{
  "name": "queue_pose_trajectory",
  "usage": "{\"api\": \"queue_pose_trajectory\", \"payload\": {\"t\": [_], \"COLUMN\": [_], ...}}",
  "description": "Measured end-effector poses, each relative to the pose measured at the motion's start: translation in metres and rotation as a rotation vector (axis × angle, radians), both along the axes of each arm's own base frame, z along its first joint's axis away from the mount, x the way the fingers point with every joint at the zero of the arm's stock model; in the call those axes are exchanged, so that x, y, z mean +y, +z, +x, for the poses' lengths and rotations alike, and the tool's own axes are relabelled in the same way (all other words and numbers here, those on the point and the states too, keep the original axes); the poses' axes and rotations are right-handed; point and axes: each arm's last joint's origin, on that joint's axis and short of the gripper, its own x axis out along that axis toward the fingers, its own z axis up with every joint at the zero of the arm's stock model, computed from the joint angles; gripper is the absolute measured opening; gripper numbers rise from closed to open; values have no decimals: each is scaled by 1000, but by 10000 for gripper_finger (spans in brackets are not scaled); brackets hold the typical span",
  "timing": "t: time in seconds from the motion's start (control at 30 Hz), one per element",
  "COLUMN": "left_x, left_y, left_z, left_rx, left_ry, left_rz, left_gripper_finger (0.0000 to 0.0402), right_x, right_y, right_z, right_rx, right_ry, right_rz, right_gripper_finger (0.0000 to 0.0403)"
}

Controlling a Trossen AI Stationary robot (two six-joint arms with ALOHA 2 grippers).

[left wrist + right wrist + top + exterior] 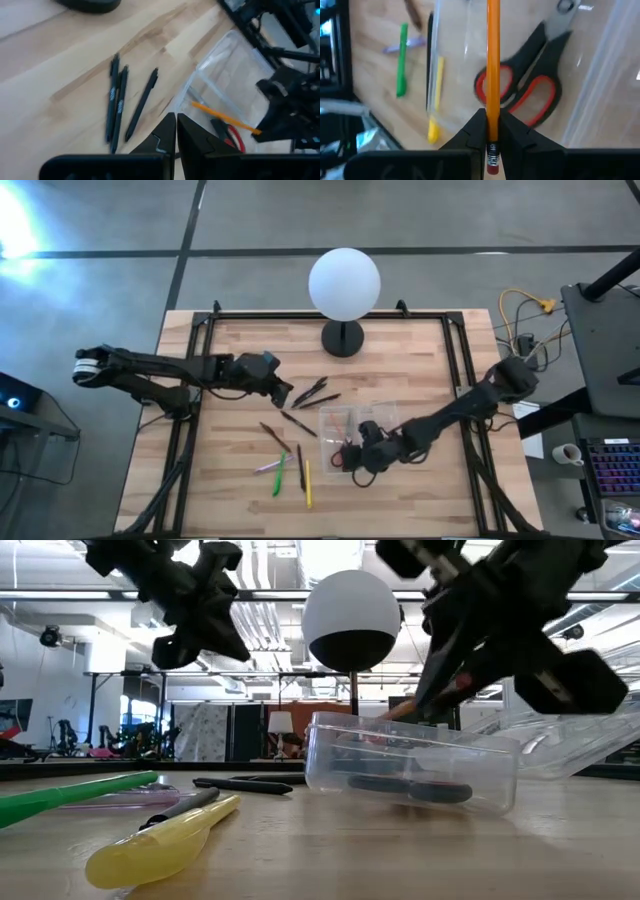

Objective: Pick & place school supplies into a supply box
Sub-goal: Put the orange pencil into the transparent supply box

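An orange pencil [493, 65] stands pinched in my right jaws [492, 131], its eraser end between them, over the clear supply box [345, 430]. Red-handled scissors [520, 90] lie inside the box. My left jaws [176, 131] are pressed together and empty, above the worktop [230, 500] near three dark pens [125, 102]. Green [278, 476] and yellow [307, 483] pens lie on the wood beside the box.

on the wooden table [400, 355], the right gripper [352, 464] sits over the clear box [338, 420], the left gripper [285, 394] beside three dark pens [312, 393], a green pen [279, 475] and yellow pen [307, 483] nearby.
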Motion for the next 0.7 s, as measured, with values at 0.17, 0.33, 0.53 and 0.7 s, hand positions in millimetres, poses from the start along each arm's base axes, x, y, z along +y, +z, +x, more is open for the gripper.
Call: {"api": "queue_pose_trajectory", "payload": {"t": [0.17,0.33,0.53,0.7], "left_x": [0,0,0,0], "left_y": [-1,-4,-12,-18], "left_z": [0,-2,-2,-2], "left_rx": [12,31,53,74], "left_ry": [-5,-5,-5,-6], "left_rz": [7,6,6,4], "left_gripper_finger": [0,0,0,0], "right_x": [0,4,6,7], "right_y": [-5,-7,-15,-18], "right_z": [7,13,19,24], "right_rx": [-28,-18,14,33], "right_ry": [-45,-25,-22,-36], "right_rz": [17,40,48,45], "right_gripper_finger": [26,26,31,58]}}
